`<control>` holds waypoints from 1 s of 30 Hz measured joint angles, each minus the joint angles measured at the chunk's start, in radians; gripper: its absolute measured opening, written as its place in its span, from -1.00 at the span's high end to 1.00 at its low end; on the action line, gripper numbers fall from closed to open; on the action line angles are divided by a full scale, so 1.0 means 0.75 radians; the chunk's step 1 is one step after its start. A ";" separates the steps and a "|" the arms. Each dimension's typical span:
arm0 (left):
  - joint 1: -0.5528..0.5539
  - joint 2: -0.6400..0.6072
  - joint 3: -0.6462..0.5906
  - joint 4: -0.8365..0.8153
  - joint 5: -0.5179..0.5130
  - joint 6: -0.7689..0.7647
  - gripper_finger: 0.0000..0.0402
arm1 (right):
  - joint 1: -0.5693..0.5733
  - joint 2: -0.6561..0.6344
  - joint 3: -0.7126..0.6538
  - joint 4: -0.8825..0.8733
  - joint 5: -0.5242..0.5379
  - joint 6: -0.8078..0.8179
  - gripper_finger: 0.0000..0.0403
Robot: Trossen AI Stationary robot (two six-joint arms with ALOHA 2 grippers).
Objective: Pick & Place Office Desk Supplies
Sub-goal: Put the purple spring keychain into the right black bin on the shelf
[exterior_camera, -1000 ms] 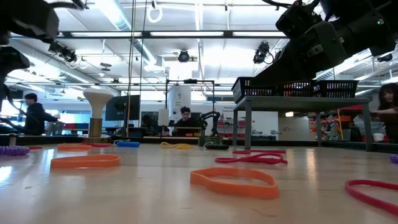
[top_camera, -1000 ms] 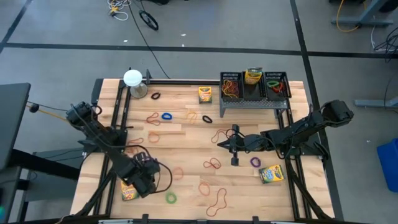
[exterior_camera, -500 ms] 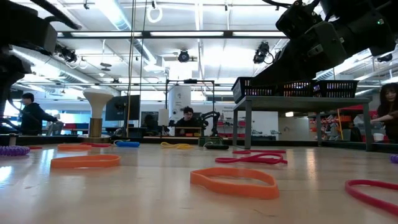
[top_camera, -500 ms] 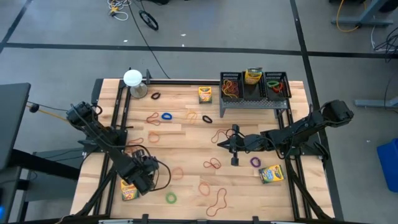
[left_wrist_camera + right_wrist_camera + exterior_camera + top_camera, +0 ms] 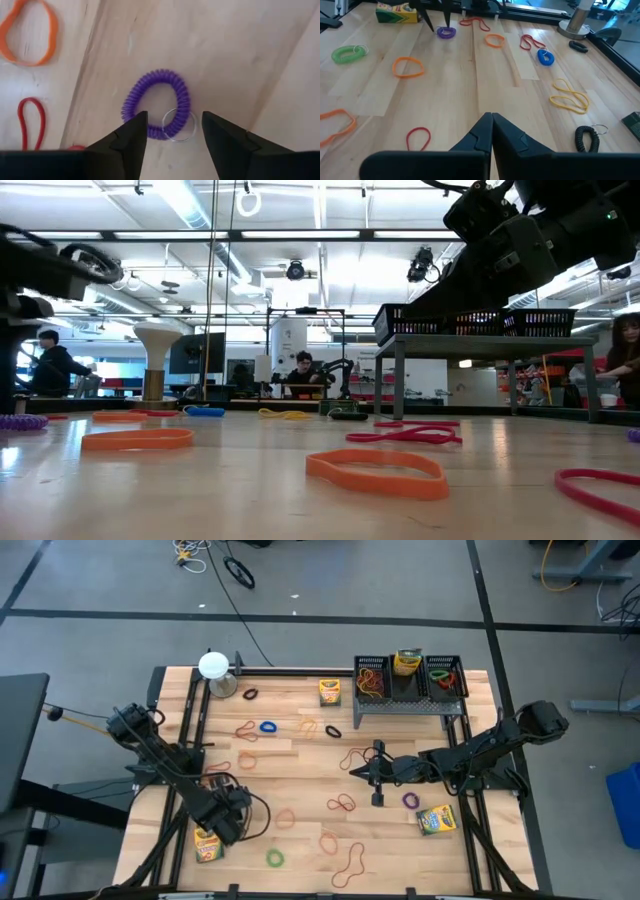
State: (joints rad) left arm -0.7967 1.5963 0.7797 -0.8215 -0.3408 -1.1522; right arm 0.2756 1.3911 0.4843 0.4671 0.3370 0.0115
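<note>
Now, by label:
Left pincer (image 5: 172, 132): spread wide, poised over the purple coil band (image 5: 157, 102), near-left on the tabletop (image 5: 300, 765).
Change: it has shifted slightly back and down from a second ago, away from the crayon box (image 5: 207, 845).
Meaning: likely lining up a grab.
Right pincer (image 5: 491, 125): clenched, empty, unmoved mid-tabletop.

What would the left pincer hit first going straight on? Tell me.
Probably the purple coil with its key ring, lying between the open left pincer's fingers; under it only table.
</note>
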 joint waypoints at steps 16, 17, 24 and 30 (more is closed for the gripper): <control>0.148 0.001 0.024 0.304 -0.115 0.426 0.94 | -0.008 0.001 0.000 0.033 -0.001 0.016 0.93; 0.158 0.001 0.024 0.392 -0.148 0.476 0.94 | -0.011 0.001 0.001 0.037 -0.002 0.034 0.93; 0.285 0.033 -0.150 1.506 -0.183 1.051 0.94 | 0.015 0.052 0.001 0.063 -0.072 -0.009 0.86; 0.534 0.117 -0.314 2.188 0.135 1.286 0.95 | 0.071 0.199 0.007 0.256 -0.076 -0.115 0.52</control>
State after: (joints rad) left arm -0.3960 1.6841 0.5441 0.8198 -0.2398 -0.1874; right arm 0.3292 1.5404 0.4898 0.6594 0.2802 -0.0749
